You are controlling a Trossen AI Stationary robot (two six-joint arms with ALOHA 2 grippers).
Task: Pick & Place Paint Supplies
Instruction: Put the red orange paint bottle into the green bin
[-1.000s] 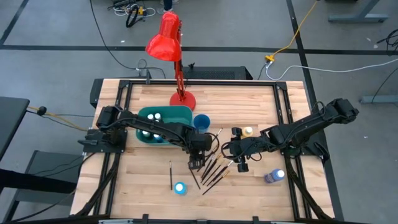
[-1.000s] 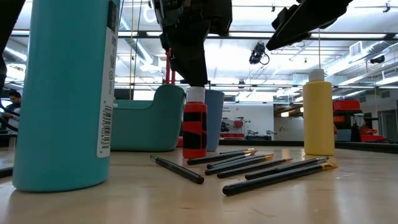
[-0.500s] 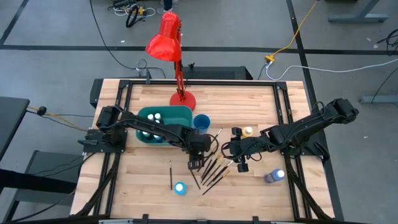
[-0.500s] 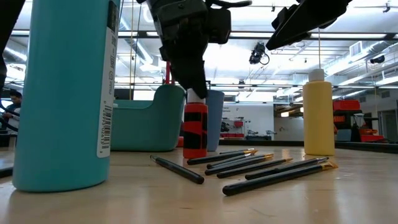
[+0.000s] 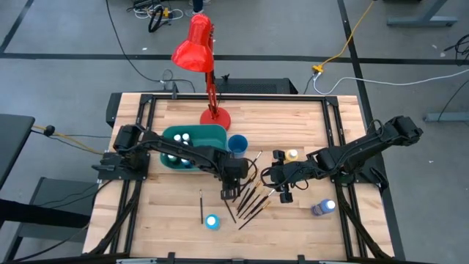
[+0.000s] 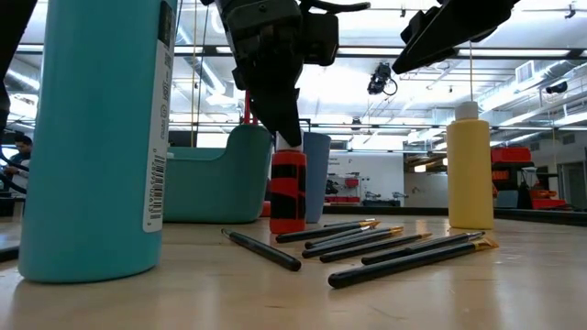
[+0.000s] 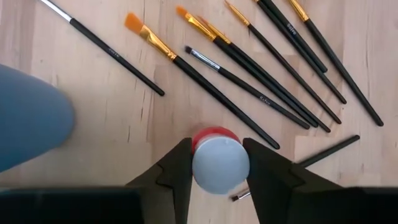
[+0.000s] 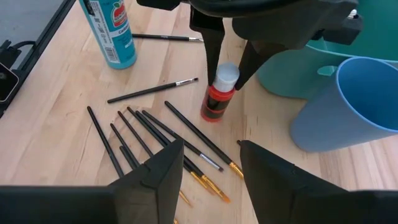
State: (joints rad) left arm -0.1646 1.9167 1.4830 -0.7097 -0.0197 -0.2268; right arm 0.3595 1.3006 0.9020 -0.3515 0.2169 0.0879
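With a few white-capped bottles [image 5: 179,138] apparently binned already, the left gripper [image 7: 219,163] pinches the standing red paint bottle's [image 8: 217,96] cap, the right gripper [image 8: 208,163] waits open, and the thin dark-handled brushes [image 5: 251,198] remain on the table.

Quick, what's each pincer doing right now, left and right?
Left pincer: fingers against both sides of the white cap of the red paint bottle, which stands on the table.
Right pincer: open, empty, above the brushes.
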